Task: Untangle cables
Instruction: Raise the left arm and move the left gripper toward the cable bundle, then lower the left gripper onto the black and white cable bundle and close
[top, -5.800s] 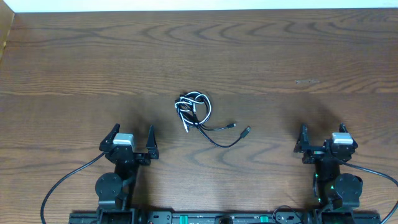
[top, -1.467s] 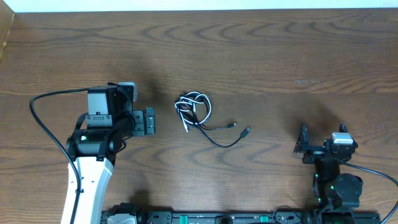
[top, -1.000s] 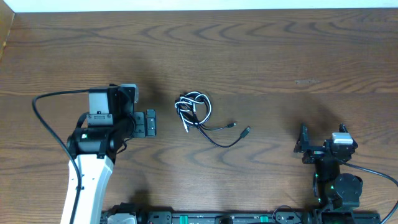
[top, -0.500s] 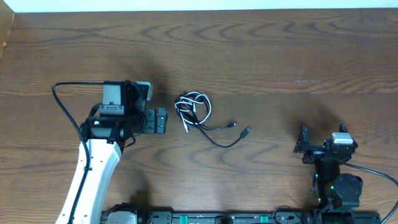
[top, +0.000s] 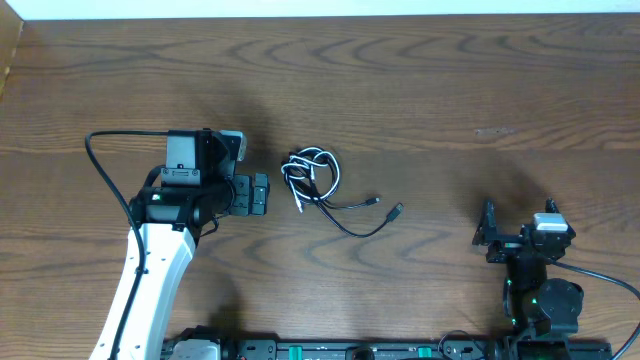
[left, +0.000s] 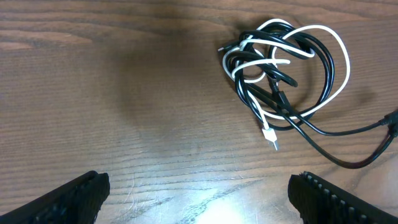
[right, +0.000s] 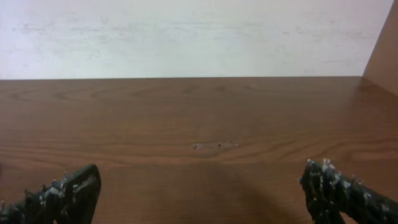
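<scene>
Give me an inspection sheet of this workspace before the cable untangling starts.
Surface: wooden table, one small scuff mark.
Job's things: white cable and black cables tangled in one knot; black plug ends trail toward the right arm's side.
Clutter: nothing seen.
Grippers: left gripper open, beside the knot, not touching; right gripper open, near its base.
Cables: thick black arm cable loops off the left arm.
Surroundings: white wall behind the table.

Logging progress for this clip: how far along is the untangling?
Done: nothing; the cables lie in one knot, white looped through black. In hand: the left gripper is open beside them, touching nothing. The right gripper is open, far off to their right. Left: grasp, pull apart, lay each out separately.
</scene>
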